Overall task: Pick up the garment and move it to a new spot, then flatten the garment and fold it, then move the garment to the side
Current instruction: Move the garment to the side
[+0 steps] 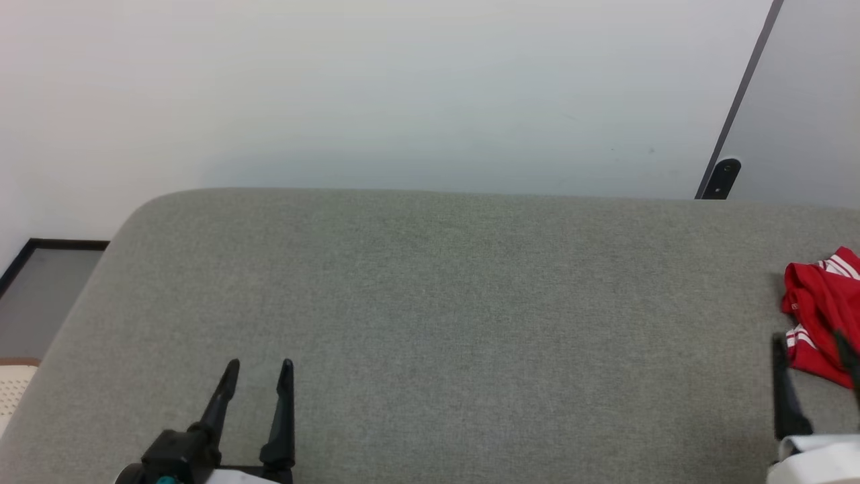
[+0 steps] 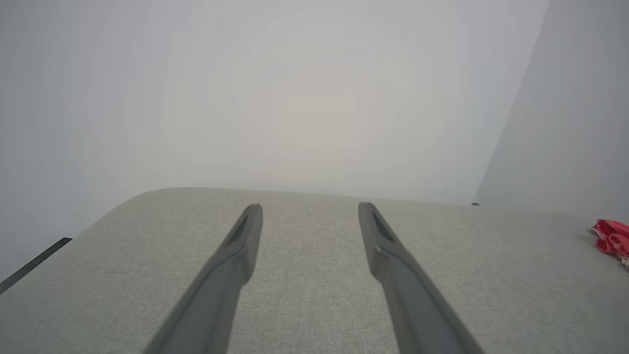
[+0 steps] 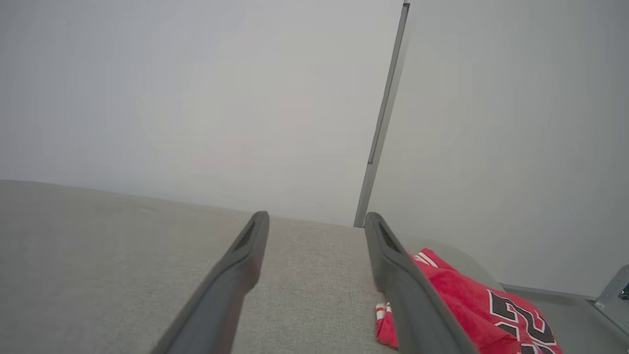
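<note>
Red garment [image 1: 816, 302] bunched at the right end of the grey cushion [image 1: 430, 302] — both claws empty.
Right wrist view brings out black white-edged numerals [image 3: 516, 307] on it; head view gives the striped white trim [image 1: 840, 265]. The right gripper [image 1: 809, 339] stands spread, garment just beside its right-hand finger — mostly beyond it. The left gripper [image 1: 259, 364] is spread too, well apart to the left.

A crumpled bright-red fabric garment [image 1: 816, 302] carries thin red-and-white stripes at its edge and black figures outlined in white. The padded woven-fabric surface [image 1: 430, 302] is a pale grey-green with a fine, even fleck. The long fingers of the left tool [image 1: 259, 366] and right tool [image 3: 315, 217] are matt black. The smooth wall [image 1: 403, 87] is off-white, the flat panel [image 1: 806, 101] grey with a dark edge strip.
</note>
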Available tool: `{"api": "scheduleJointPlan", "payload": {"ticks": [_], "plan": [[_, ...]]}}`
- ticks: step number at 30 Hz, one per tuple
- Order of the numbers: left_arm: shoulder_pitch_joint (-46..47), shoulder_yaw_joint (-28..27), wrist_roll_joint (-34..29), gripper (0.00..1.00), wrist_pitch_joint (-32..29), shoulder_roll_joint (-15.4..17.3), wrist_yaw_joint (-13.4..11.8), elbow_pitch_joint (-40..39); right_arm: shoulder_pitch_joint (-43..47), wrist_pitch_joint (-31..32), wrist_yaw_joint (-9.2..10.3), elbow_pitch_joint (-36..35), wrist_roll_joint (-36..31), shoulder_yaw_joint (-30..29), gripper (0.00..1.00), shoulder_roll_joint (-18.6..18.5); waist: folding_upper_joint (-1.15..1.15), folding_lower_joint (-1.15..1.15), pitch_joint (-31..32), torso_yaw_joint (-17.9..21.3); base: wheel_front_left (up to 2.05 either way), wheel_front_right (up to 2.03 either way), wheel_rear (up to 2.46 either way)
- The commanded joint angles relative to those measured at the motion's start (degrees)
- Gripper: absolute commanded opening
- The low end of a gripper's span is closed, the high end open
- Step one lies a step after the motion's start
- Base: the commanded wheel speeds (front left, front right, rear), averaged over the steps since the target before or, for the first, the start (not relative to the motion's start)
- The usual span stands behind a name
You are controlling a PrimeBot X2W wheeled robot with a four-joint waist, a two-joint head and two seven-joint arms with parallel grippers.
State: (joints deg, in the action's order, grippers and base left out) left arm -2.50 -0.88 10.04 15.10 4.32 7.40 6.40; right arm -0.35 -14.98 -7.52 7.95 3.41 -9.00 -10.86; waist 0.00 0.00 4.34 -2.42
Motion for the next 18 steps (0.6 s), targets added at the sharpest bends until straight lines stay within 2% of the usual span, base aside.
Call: {"api": "scheduleJointPlan", "payload": {"ticks": [1, 8, 18], "plan": [[0.0, -0.01, -0.18, 1.0, -0.02, 0.48, 0.12, 0.37, 1.15, -0.25, 0.07, -0.6, -0.11, 0.68, 1.0, 0.59, 0.0, 0.0, 0.11, 0.12, 0.0, 0.0, 0.0], [-0.72, 0.6, 0.03, 1.0, -0.02, 0.84, 0.12, 0.93, 2.52, -0.25, 0.07, -2.04, -0.15, 3.44, 1.0, 2.61, 0.0, 0.0, 0.47, 0.68, 0.0, 0.0, 0.0], [-1.39, 1.08, 2.07, 1.0, -0.01, 2.3, 0.12, 1.67, 1.34, -0.25, 0.07, -2.37, -0.03, 6.05, 1.0, 3.33, 0.0, 0.0, 0.59, 0.76, 0.0, 0.0, 0.0]]}}
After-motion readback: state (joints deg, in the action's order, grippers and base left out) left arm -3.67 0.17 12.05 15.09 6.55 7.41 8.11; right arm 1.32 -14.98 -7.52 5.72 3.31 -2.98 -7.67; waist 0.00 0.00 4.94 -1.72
